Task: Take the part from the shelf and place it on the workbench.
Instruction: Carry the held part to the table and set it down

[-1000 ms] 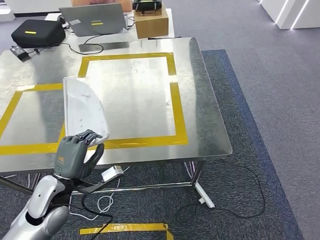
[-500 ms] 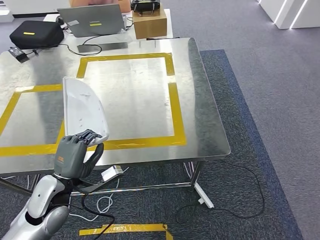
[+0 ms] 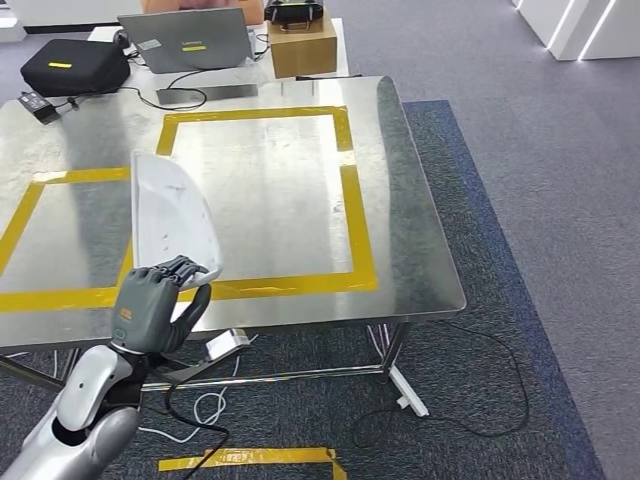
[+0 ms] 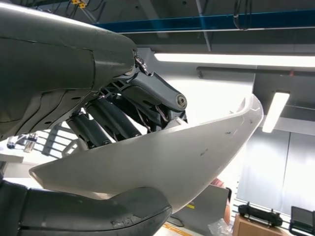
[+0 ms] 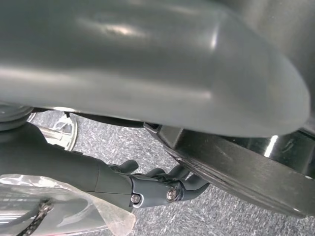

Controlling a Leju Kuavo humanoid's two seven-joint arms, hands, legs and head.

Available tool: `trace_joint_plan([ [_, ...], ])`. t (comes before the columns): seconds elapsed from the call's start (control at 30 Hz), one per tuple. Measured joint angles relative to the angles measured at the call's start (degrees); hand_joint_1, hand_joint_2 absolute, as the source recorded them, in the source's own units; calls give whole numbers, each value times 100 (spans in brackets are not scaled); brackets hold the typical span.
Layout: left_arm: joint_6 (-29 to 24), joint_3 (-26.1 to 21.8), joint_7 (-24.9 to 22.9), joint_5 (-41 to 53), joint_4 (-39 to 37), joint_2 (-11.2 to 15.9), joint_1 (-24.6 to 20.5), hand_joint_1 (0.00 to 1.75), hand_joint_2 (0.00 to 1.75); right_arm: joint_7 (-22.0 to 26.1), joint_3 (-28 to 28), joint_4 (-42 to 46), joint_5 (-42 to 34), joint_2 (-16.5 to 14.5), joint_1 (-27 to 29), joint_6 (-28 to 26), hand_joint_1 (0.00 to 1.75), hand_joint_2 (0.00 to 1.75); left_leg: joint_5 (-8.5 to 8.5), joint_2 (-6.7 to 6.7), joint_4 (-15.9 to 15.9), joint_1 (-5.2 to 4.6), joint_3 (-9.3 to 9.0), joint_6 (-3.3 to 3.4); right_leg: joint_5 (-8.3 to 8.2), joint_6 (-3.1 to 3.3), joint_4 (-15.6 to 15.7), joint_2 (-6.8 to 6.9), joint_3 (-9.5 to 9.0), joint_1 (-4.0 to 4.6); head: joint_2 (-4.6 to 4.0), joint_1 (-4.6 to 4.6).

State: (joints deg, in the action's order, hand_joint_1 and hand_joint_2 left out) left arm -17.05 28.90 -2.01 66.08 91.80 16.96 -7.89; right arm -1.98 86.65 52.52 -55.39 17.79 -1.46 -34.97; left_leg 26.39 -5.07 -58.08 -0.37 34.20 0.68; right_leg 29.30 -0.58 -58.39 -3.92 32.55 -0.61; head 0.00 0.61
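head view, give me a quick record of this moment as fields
held item: white curved part, gripped at its near end by the left robot hand
part position: raised over the near left of the workbench, crossing the yellow tape outline
grip detail: in the left wrist view, thumb on one face of the part, fingers on the other
right robot hand: fingers curled in above grey carpet, holding nothing
behind bench: laptop, black case, cardboard box

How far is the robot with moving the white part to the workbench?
Done: the white part is off the shelf, gripped by the left hand. In hand: it hangs over the steel workbench by the yellow tape. Left: setting it down and letting go.
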Motion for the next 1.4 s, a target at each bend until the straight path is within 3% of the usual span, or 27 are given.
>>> trace_joint_plan([
  [0.37,421,195,-74,145,-394,-34,-377,175,175,84,-1,-56,-42,0,-8,107,0,0,1,0,-2,0,0,1,-2,-3,1,-1,0,1,0,1],
  [0.77,810,381,-239,179,-1352,-252,-616,175,175,184,-1,-167,-96,0,-26,271,0,0,2,1,-2,0,0,3,-2,-3,1,-3,-1,1,0,1],
  [1.4,834,61,-489,286,-2586,-361,-667,175,175,157,-1,-317,-21,-8,-50,421,0,0,3,1,-2,0,-1,4,-2,-3,1,-1,-3,1,0,0],
])
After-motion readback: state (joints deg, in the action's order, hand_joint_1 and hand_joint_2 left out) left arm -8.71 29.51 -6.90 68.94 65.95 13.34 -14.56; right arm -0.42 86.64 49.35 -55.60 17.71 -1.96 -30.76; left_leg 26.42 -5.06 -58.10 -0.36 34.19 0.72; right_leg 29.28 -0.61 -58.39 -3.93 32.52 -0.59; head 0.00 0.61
